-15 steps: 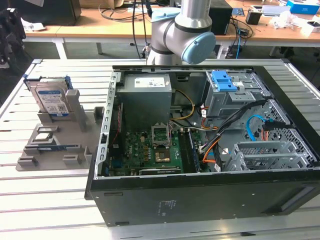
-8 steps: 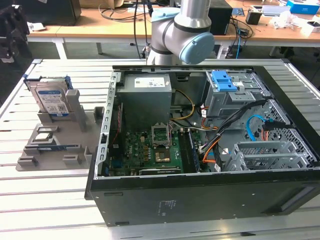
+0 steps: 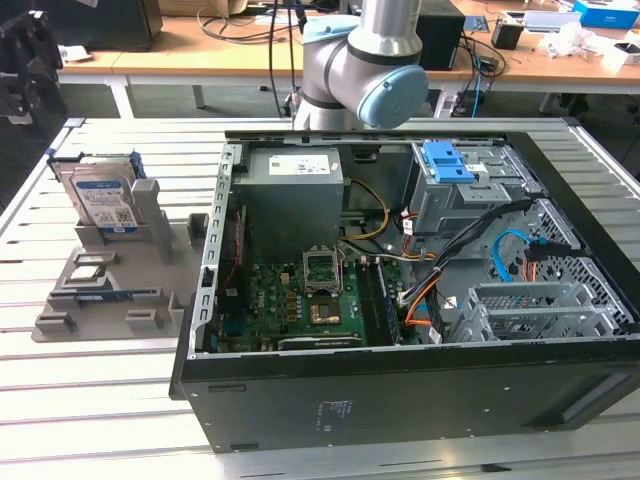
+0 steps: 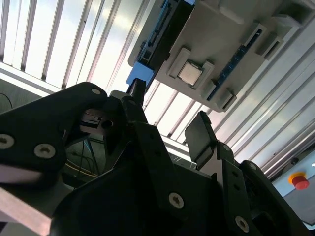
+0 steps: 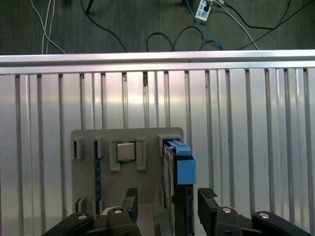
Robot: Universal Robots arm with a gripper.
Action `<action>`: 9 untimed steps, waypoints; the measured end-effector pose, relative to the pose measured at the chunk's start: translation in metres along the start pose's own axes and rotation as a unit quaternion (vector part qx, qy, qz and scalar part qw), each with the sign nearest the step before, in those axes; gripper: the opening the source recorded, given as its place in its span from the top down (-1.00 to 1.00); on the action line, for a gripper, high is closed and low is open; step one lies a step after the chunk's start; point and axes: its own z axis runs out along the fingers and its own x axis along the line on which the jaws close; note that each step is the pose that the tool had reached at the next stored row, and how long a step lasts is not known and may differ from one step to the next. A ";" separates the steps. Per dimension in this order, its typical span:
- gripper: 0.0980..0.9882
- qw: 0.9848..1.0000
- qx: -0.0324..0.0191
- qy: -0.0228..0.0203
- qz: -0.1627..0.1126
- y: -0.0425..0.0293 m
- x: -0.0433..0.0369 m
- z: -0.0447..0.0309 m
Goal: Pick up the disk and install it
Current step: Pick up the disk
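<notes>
**Exterior view: disk in its holder, not taken up**

1. Location. The disk (image 3: 100, 195) stands on edge in a grey holder (image 3: 70, 320) on the slatted table (image 3: 100, 420). It is at the exterior view's left, well apart from the open computer case (image 3: 400, 400). Its labelled face is turned toward the camera, and its upper half is clear of the holder's posts.

2. Tool. In the first wrist view the gripper (image 5: 169, 199) hangs above the holder with its jaws wide apart and nothing between them. The disk is seen edge-on below the gap, apart from both fingers (image 5: 206, 196). A small chip (image 5: 125, 151) lies in the next pocket of the holder.

3. Handling, as judged.
   - The disk is a stiff metal body, probably heavy for its size.
   - Its flat faces look smooth, so it may slip under a light grip.
   - It is likely sensitive to knocks.
   - The blue rails are plastic and may flex.

4. Hold point, as judged.
   - Take it across the two broad faces, on the exposed upper part.
   - Centre the hold along its length so it does not tip.
   - Keep off the rails and the connector end.
</notes>
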 end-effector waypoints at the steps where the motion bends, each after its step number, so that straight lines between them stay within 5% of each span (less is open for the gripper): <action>1: -0.13 1.000 0.000 0.000 0.000 -0.0007 -0.0003 0.0048; 9: -0.13 1.000 0.000 0.000 0.000 -0.0012 0.0000 0.0219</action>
